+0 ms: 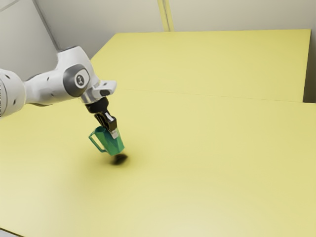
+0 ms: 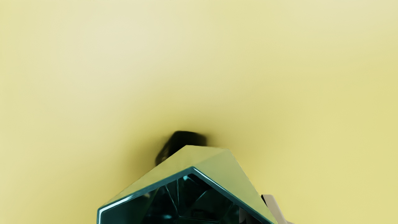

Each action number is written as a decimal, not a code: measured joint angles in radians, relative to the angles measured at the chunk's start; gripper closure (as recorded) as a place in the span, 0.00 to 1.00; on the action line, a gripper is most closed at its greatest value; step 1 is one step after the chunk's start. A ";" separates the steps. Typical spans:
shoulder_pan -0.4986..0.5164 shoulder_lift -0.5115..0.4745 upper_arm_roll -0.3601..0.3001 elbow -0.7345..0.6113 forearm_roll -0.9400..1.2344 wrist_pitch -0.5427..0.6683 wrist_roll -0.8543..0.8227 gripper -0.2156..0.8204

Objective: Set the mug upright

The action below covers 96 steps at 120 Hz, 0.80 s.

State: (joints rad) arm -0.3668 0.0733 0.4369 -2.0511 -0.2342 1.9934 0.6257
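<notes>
The gripper is closed on the side wall of the green mug, pinching it near the rim. In the wrist view, one finger lies along the outside of the mug and the other reaches inside its mouth, with the wall between them. The mug hangs beneath the gripper, raised a little off the yellow table, and a dark shadow lies on the tabletop just below its base.

The mug is tilted, not upright. In the exterior view its mouth leans up toward the exterior view's left, and its base points down toward the exterior view's right. The handle sticks out from the body on the exterior view's left, to one side of the gripper's fingers. The mug has flat, angular sides. The wrist view looks partly into its dark teal inside, past the cornered rim beside the fingers, and its outer faces look yellowish there.

The white arm comes in from the exterior view's left, above the mug, and the gripper slants down from its end. The table spreads out around the gripper, with a thin seam running across it beyond the gripper. Farther beyond stands a pale wall with a yellow upright strip.
</notes>
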 joint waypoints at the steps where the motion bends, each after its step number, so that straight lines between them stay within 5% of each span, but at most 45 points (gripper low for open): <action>1: -0.002 0.002 0.000 0.003 0.006 0.003 -0.001 0.97; 96: -0.119 0.127 -0.004 0.035 0.164 0.138 -0.055 0.97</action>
State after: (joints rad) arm -0.4863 0.2003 0.4325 -2.0162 -0.0705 2.1316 0.5707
